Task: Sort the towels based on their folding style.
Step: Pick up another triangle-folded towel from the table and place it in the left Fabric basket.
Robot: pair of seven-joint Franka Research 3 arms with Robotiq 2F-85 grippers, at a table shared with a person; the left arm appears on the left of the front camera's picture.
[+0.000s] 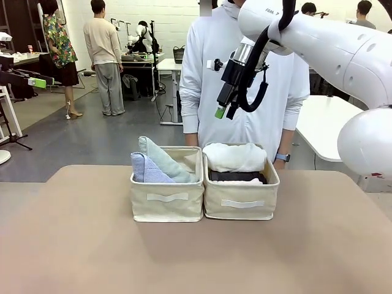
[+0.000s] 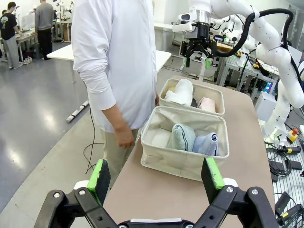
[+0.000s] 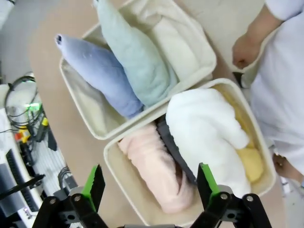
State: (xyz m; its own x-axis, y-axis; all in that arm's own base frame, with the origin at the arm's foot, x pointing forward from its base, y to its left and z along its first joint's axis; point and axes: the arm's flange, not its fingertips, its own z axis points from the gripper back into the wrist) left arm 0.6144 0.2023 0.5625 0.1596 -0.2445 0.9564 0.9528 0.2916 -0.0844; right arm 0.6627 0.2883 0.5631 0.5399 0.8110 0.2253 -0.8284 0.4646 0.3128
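Note:
Two beige bins stand side by side on the table. The left bin (image 1: pixel 166 205) holds the two cone-folded towels, lavender-blue (image 1: pixel 147 170) (image 3: pixel 102 73) and sage green (image 1: pixel 164 160) (image 3: pixel 135 57). In the right bin (image 1: pixel 240 207) lie the rolled towels: white (image 3: pixel 209 133) on top, then dark grey (image 3: pixel 173 147), pink (image 3: pixel 154 171) and yellow (image 3: pixel 249 161). My right gripper (image 1: pixel 222 110) (image 3: pixel 149 185) hangs open and empty high above the bins. My left gripper (image 2: pixel 156 175) is open and empty too, off the table's end, facing both bins.
A person in a white top (image 1: pixel 245 79) stands at the far table edge right behind the bins, one hand (image 3: pixel 244 50) close to the bin rims. Bare tan tabletop (image 1: pixel 184 257) lies in front of the bins. Cables and equipment (image 2: pixel 285 156) sit beside the table.

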